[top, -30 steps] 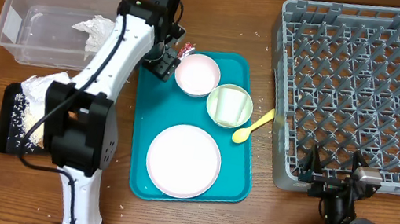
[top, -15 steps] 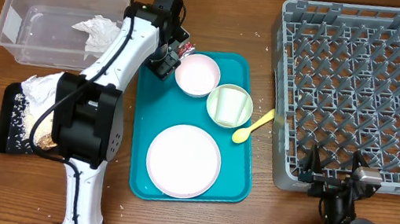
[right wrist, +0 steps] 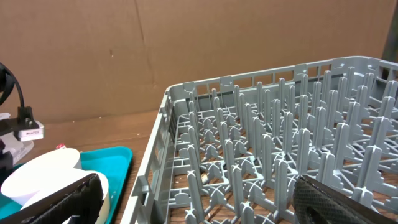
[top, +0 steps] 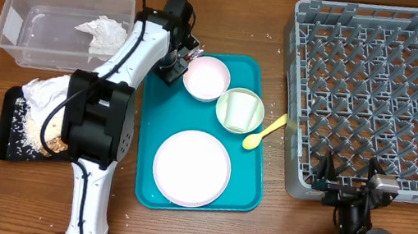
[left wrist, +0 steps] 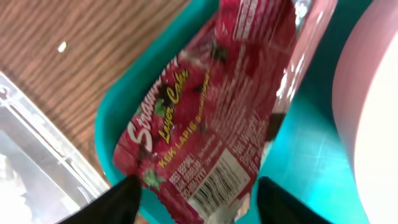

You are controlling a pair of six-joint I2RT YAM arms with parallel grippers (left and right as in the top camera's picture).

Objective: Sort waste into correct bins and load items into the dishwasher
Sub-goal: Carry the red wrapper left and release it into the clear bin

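Note:
The red-and-white wrapper point(top: 195, 51) lies in the far left corner of the teal tray point(top: 248, 191), beside the pinkish-white plate point(top: 206, 78). My left gripper point(top: 182, 57) is right over it. In the left wrist view the wrapper point(left wrist: 211, 106) fills the frame, and the gripper point(left wrist: 199, 204) is open with a finger on each side of the wrapper's near end. The green cup point(top: 240, 109), yellow spoon point(top: 263, 133) and large white plate point(top: 191, 167) sit on the tray. My right gripper point(top: 346, 184) is open and empty at the front edge of the grey rack point(top: 387, 94).
The clear tub point(top: 24, 19) at the far left holds a crumpled napkin point(top: 101, 34). The black tray point(top: 5, 136) holds rice, a napkin point(top: 42, 92) and a brown chunk point(top: 58, 144). In the right wrist view the rack point(right wrist: 261, 162) lies just ahead of my right gripper point(right wrist: 202, 202).
My left arm has swung a little to the right, bringing its gripper closer to the wrapper at the tray corner. The right arm has not moved.

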